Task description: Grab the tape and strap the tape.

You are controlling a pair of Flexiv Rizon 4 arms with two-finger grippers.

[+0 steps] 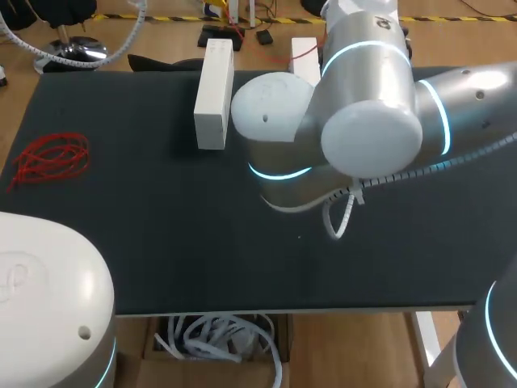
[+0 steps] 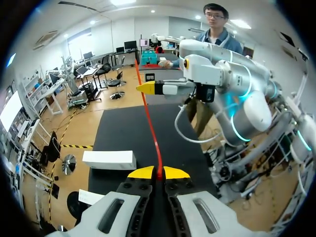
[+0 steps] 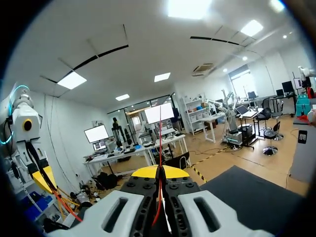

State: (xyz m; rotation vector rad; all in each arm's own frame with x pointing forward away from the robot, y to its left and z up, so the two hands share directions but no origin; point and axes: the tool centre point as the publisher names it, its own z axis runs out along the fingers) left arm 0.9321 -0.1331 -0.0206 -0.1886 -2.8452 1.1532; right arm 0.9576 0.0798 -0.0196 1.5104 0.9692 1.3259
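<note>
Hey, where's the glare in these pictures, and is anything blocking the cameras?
Head view: the right arm fills the middle and hides the table behind it, with light shining off its shell. Right wrist view: ceiling lights glare white above the right claw, which is shut on the red tape. Left wrist view: evenly lit, with the tape plain against the dark table.

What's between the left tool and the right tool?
Only the red tape, hanging slack from the left tool to the right tool above the dark table; the left wrist view shows it.
</note>
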